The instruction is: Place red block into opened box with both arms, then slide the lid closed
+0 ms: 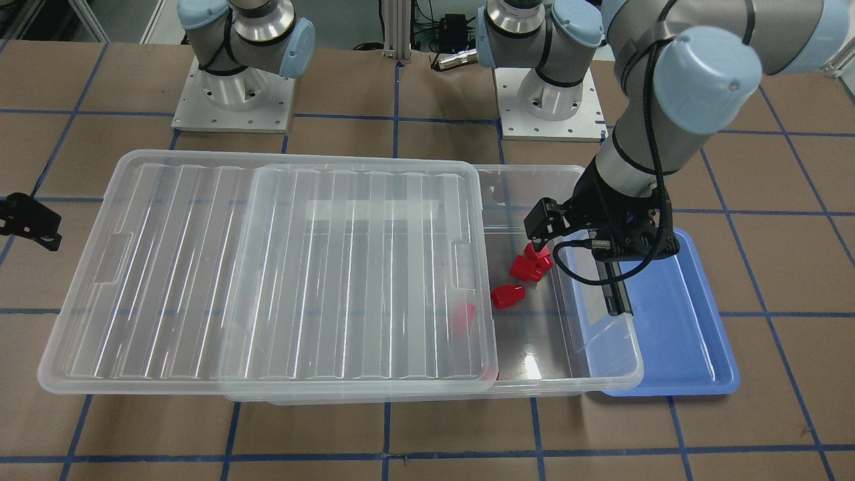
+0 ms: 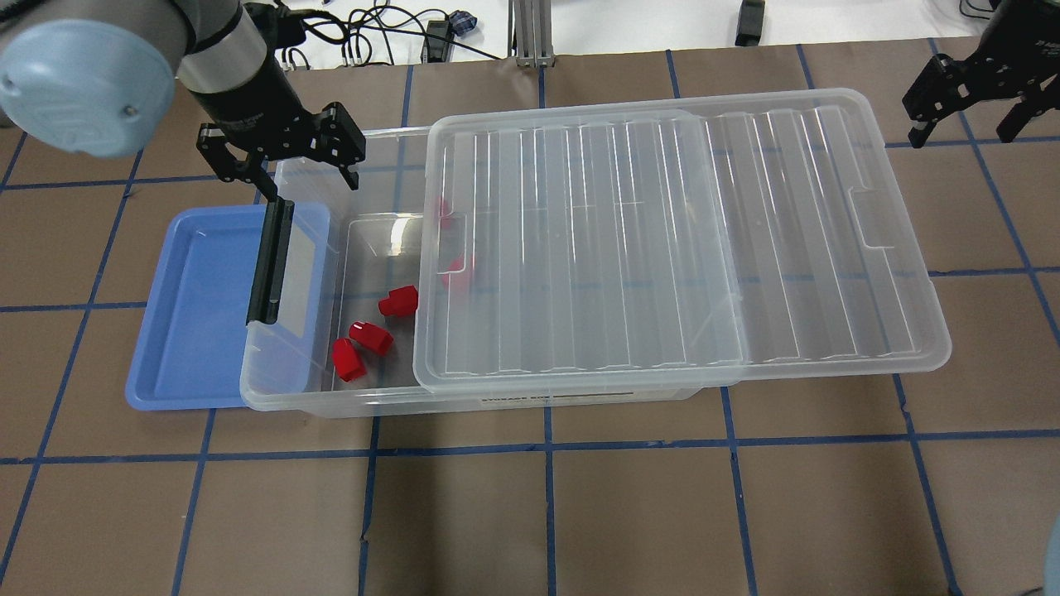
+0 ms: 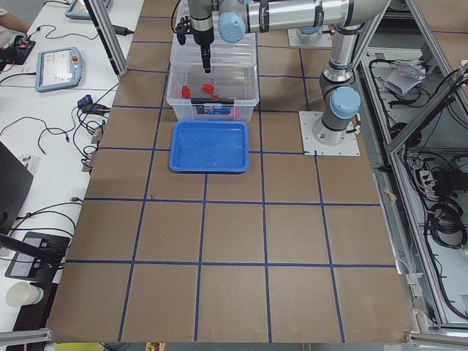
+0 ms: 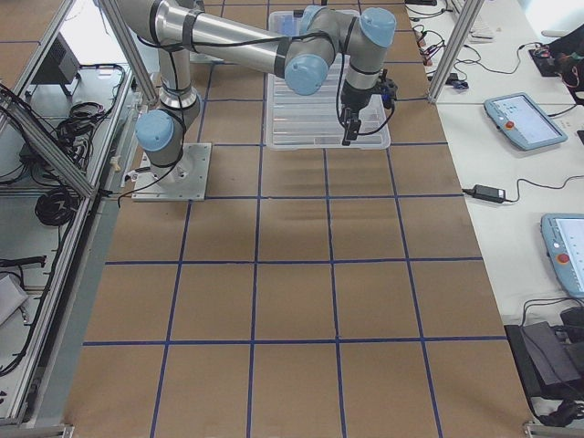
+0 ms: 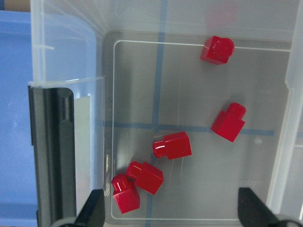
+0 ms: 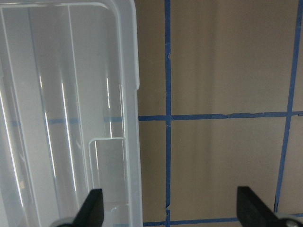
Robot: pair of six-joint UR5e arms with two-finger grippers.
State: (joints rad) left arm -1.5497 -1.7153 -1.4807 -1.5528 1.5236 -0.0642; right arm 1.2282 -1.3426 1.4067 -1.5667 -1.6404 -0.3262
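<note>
Red blocks (image 2: 397, 301) in box (image 2: 281, 391); left gripper (image 5: 175, 213), right gripper (image 2: 965, 120): fingers wide, empty. Placing seemingly done; next, push lid (image 2: 662, 240) shut.

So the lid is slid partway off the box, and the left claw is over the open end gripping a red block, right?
Not quite. The lid is slid partway off the box and the left claw is over the open end, but it is open and empty. The left wrist view shows the red blocks lying on the box floor.
</note>
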